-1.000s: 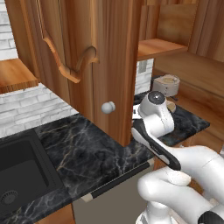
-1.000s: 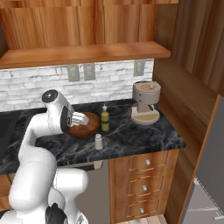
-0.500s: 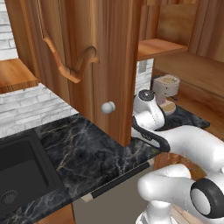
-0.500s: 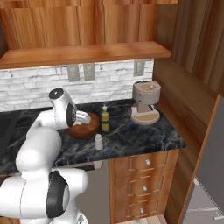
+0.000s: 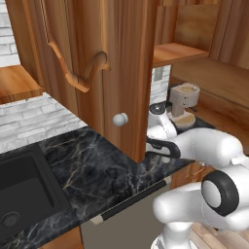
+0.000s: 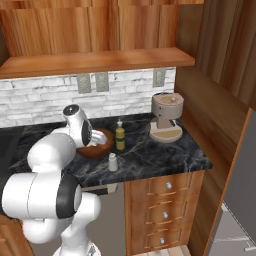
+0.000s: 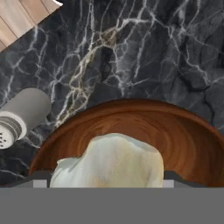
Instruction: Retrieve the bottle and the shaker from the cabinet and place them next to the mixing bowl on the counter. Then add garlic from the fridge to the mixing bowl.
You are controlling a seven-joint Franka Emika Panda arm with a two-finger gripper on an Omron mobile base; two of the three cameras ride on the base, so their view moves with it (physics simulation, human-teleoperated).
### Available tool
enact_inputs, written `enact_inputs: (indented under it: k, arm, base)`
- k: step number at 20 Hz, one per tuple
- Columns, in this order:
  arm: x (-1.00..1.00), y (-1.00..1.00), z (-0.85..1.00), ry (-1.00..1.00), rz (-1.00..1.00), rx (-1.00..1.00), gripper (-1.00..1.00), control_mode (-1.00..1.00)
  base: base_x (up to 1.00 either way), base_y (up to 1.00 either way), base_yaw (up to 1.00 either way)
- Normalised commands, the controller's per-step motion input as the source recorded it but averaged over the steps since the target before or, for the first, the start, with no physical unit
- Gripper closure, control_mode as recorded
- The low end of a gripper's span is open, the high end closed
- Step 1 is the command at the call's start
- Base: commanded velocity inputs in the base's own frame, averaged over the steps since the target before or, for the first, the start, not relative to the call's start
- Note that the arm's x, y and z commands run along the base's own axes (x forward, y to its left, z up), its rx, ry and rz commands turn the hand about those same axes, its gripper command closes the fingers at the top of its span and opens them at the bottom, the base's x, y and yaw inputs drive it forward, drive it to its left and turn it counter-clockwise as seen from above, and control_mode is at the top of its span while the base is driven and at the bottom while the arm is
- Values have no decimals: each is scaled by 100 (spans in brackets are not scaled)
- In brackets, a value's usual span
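A pale cream garlic (image 7: 109,159) bulb sits between the fingers of my gripper (image 7: 109,180), which is shut on it just above the brown wooden mixing bowl (image 7: 175,135). The bulb hides most of the fingertips. The grey shaker (image 7: 24,114) stands on the black marble counter (image 7: 153,52) beside the bowl. From the right base view the white hand (image 6: 78,125) hangs over the mixing bowl (image 6: 100,146), with the olive-yellow bottle (image 6: 120,138) right of it and the shaker (image 6: 113,161) in front. The cabinet (image 5: 121,68) door stands open.
A coffee machine (image 6: 166,117) stands at the counter's right end, against a wooden side wall. Drawers (image 6: 165,200) lie below the counter edge. A black sink (image 5: 24,189) is set into the counter to the left. The cabinet door's knob (image 5: 120,119) juts out close to the arm.
The hand has swung a little to the right with the garlic and now hangs over the bowl. Bottle, shaker and bowl have stayed put.
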Motion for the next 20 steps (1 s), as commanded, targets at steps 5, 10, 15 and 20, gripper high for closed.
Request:
enact_inputs:
  k: [5, 10, 15, 20]
  arm:
    - [26, 0, -29, 5, 0, 0, 100, -100]
    - [28, 8, -22, 5, 0, 0, 100, -100]
    - [23, 21, -5, 3, -1, -1, -100, -100]
    - [1, 0, 0, 0, 0, 0, -100, -100]
  base:
    - [0, 0, 0]
    - [0, 0, 0]
    - [0, 0, 0]
    - [0, 0, 0]
